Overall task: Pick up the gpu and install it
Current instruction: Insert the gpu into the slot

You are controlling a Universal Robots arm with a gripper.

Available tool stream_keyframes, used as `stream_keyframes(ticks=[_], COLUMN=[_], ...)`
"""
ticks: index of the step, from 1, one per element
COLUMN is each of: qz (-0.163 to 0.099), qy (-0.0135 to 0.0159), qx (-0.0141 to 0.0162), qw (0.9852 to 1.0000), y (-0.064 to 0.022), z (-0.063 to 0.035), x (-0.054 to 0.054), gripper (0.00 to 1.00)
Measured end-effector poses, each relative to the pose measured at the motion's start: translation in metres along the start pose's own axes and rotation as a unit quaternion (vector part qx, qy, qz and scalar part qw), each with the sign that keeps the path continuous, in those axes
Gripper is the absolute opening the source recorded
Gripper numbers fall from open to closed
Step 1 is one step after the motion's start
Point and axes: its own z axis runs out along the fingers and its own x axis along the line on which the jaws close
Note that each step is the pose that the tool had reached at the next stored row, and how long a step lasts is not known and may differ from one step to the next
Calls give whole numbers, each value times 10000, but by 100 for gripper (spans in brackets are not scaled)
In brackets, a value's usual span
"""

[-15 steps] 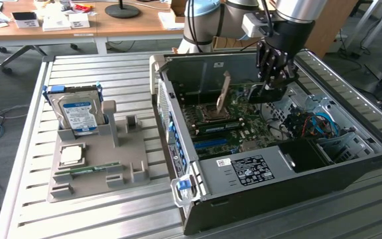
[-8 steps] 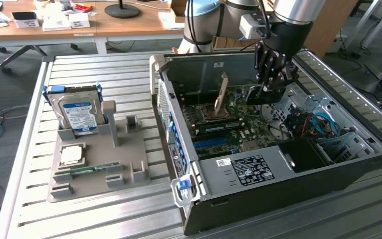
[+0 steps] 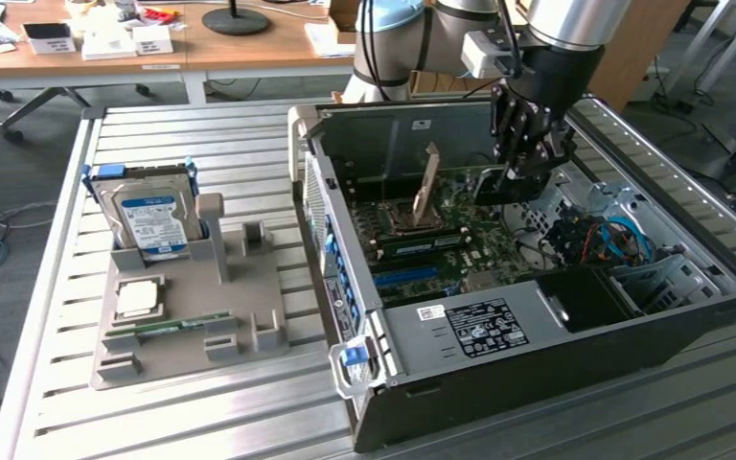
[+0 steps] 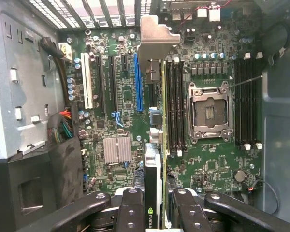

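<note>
My gripper (image 3: 528, 168) hangs inside the open computer case (image 3: 471, 331), above the green motherboard (image 3: 471, 240). It is shut on the gpu (image 3: 502, 187), which hangs edge-down under the fingers. In the wrist view the gpu (image 4: 153, 164) is seen edge-on, running from between my black fingers (image 4: 130, 208) out to its silver bracket (image 4: 154, 36). My gripper (image 4: 157, 215) clamps it from both faces. The card floats above the board, beside the long blue slot (image 4: 137, 82) and not seated in it.
The motherboard carries an open CPU socket (image 4: 210, 111), black memory slots (image 4: 176, 101), a white slot (image 4: 88, 79) and a silver heatsink (image 4: 117, 149). On the slatted table, a grey holder (image 3: 189, 316) keeps a blue-labelled hard drive (image 3: 150, 216), a CPU (image 3: 138, 299) and a memory stick (image 3: 170, 326).
</note>
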Motion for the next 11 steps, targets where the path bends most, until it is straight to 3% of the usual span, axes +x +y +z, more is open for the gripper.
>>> stream_keyframes(ticks=[11], qz=[0], qy=[0], qx=[0], qw=[10000], y=[0], z=[13], x=[1], gripper=[27])
